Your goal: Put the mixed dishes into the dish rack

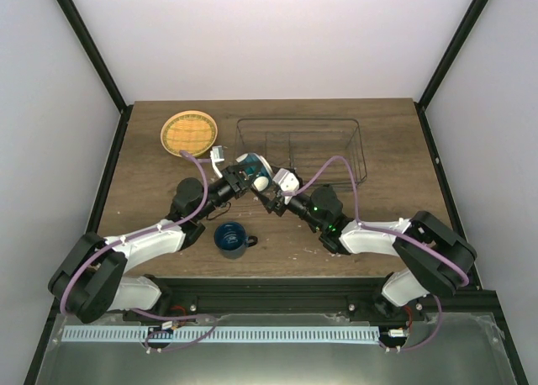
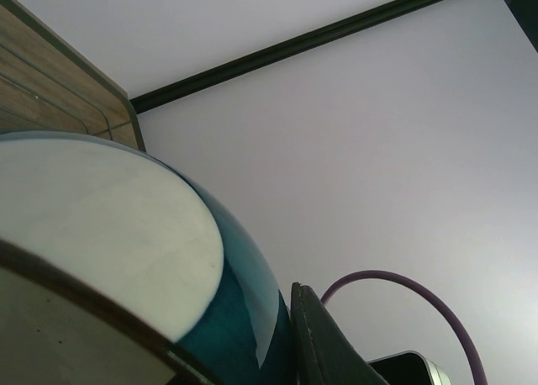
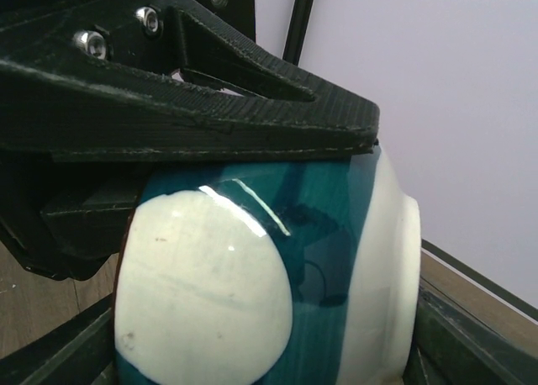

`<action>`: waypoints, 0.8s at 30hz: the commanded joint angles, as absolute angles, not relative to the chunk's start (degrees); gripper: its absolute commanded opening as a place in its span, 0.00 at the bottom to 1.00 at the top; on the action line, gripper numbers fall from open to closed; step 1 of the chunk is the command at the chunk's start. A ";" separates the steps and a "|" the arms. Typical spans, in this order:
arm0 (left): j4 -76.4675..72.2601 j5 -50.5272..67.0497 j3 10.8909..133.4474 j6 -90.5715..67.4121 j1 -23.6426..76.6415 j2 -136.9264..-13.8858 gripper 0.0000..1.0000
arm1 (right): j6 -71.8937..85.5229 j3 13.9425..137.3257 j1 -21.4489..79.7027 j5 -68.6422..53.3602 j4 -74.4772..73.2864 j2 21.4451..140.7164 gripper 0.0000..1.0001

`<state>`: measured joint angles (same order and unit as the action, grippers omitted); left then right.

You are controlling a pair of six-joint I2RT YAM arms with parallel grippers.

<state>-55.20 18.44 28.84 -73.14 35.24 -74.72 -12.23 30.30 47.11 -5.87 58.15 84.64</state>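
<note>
Blue-and-white cup [image 1: 250,163] at dish rack [image 1: 336,131] corner

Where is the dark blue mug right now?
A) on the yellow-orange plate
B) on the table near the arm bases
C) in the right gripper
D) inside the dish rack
B: the dark blue mug stands mouth-up on the table, outside the dish rack.

The brown wooden table [image 1: 139,183] in front of me carried three things. The round yellow-orange plate [image 1: 189,133] lay flat at the far left. The wire dish rack [image 1: 300,150] stood to its right, apart from it. The dark blue mug [image 1: 230,239] sat upright near my edge, handle pointing right.
</note>
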 commanded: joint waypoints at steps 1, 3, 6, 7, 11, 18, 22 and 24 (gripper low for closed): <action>-62.80 21.48 30.34 -72.38 35.62 -74.01 0.06 | -13.75 30.76 47.29 -4.14 56.04 83.68 0.15; -63.03 21.44 29.97 -72.36 35.64 -74.26 0.10 | -14.09 30.84 47.29 -3.45 55.99 83.53 0.12; -62.36 21.28 29.46 -72.03 35.68 -73.93 0.14 | -14.59 31.13 47.33 -2.37 55.83 83.29 0.08; -62.11 21.25 29.45 -71.87 35.66 -73.76 0.15 | -14.73 31.26 47.29 -1.99 55.75 83.24 0.07; -61.14 21.23 29.11 -71.43 35.67 -73.08 0.32 | -15.24 31.86 47.29 -0.88 55.66 83.65 0.05; -58.32 19.76 27.08 -70.08 35.68 -70.87 0.69 | -16.01 33.89 47.28 2.78 54.73 85.82 0.05; -52.64 18.52 26.38 -67.63 35.60 -68.24 0.79 | -16.70 34.65 47.29 4.30 54.59 85.67 0.05; -48.61 17.65 26.53 -65.95 35.66 -66.50 0.84 | -17.07 35.27 47.21 5.00 54.12 85.46 0.05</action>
